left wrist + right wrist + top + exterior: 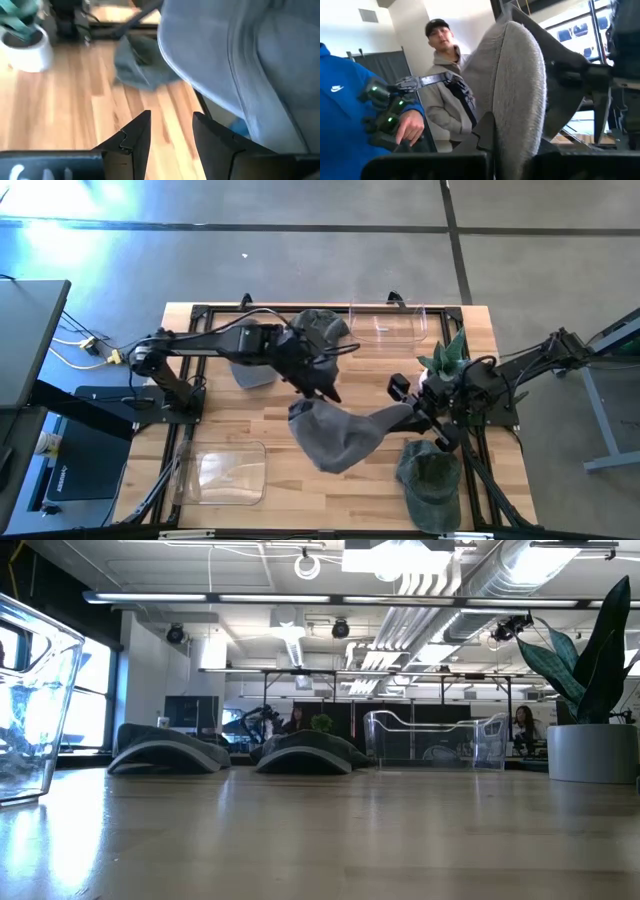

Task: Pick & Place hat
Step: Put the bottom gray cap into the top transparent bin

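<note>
The right end effector (pixel 425 412) grips the grey hat (pixel 335 435) above the worktop (pixel 230 420) centre; the left end effector (pixel 325 385) stands narrowly open beside it. Clear bins (pixel 222 473) and (pixel 388 323) hold nothing.

- Strong glare is seen at the upper left corner of the high view, where the grey concrete floor (pixel 90 220) is washed out to white-blue by light from that side.
- The light wooden slatted table top (pixel 250 430) is evenly lit, and only short soft shadows are cast beneath the dark arms.
- In the low view, the white ceiling lights (pixel 400 560) are blown out, and the near table surface is rendered soft and hazy.
- The clear plastic container (pixel 30 700) at the left edge is backlit by bright windows.
- In the left wrist view, the large grey fabric cap (pixel 250 65) is blurred and out of focus.
- In the right wrist view, bright window glare is seen behind the grey cap brim (pixel 520 85).
</note>
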### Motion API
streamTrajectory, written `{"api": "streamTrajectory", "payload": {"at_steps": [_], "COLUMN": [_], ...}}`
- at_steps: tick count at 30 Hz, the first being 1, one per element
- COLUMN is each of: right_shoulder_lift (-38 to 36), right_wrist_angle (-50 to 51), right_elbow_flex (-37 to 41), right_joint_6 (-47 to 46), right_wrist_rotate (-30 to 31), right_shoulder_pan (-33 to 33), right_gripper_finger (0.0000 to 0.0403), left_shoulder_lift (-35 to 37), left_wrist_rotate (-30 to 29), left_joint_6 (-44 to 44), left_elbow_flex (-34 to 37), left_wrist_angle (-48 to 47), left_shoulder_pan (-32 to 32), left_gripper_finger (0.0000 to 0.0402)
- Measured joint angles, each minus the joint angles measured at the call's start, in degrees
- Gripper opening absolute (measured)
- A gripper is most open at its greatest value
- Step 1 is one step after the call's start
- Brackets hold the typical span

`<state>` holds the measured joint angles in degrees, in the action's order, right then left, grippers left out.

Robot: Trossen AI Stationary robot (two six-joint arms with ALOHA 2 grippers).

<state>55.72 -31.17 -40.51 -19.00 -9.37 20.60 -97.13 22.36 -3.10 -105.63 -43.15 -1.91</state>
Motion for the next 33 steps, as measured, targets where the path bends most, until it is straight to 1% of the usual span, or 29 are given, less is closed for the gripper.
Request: {"api": "streamTrajectory", "payload": {"at_steps": [3, 5, 7, 9, 10, 12, 14, 16, 18, 22, 24, 26, 31, 33], "right_shoulder_lift": [0.0, 0.0, 0.0, 0.0, 0.0, 0.0, 0.0, 0.0, 0.1, 0.1, 0.1, 0.1, 0.2, 0.2], "right_wrist_angle": [0.1, 0.2, 0.4, 0.4, 0.5, 0.8, 1.5, 2.6, 3.3, 3.2, 3.9, 5.5, 12.2, 15.1], "right_elbow_flex": [0.0, 0.0, 0.0, 0.0, 0.0, 0.0, 0.0, 0.0, 0.0, 0.0, 0.0, 0.0, 0.0, 0.0], "right_joint_6": [-0.1, -0.5, -1.5, -2.7, -3.4, -4.5, -5.9, -7.5, -8.0, -8.5, -9.5, -10.4, -10.8, -11.8], "right_wrist_rotate": [0.2, 0.8, 1.5, 2.4, 2.6, 3.6, 5.8, 7.4, 8.4, 9.4, 9.5, 9.3, 10.0, 10.5], "right_shoulder_pan": [0.0, 0.0, 0.0, 0.0, 0.0, 0.0, 0.0, 0.0, 0.0, 0.2, 0.4, 0.9, 2.9, 3.6], "right_gripper_finger": [0.0005, 0.0006, 0.0007, 0.0007, 0.0006, 0.0005, 0.0006, 0.0008, 0.0009, 0.0005, 0.0005, 0.0008, 0.0005, 0.0005], "left_shoulder_lift": [-0.6, -1.3, -2.6, -3.1, -3.1, -2.7, -2.6, -2.8, -2.8, -2.8, -2.8, -2.8, -2.8, -2.8], "left_wrist_rotate": [-0.9, -1.2, -3.6, -8.7, -12.1, -20.6, -29.0, -34.0, -37.4, -40.0, -42.4, -44.9, -54.8, -57.7], "left_joint_6": [-0.1, -0.1, 0.5, 3.1, 5.0, 7.9, 10.1, 12.0, 13.0, 16.1, 18.0, 18.5, 19.8, 19.8], "left_elbow_flex": [0.1, 0.1, -0.1, 0.2, 0.3, 0.0, 0.0, 0.0, 0.1, 0.1, -0.1, -1.3, -6.2, -8.5], "left_wrist_angle": [-2.4, -2.4, -2.2, -5.6, -6.4, -6.3, -7.2, -7.2, -7.0, -6.8, -6.9, -6.8, -6.8, -6.6], "left_shoulder_pan": [0.0, 0.0, 0.1, 0.0, 0.0, -0.9, -1.4, -2.0, -2.4, -2.7, -2.7, -2.7, -2.6, -2.6], "left_gripper_finger": [0.0141, 0.0141, 0.0141, 0.0140, 0.0140, 0.0140, 0.0140, 0.0140, 0.0140, 0.0140, 0.0140, 0.0140, 0.0141, 0.0141]}}
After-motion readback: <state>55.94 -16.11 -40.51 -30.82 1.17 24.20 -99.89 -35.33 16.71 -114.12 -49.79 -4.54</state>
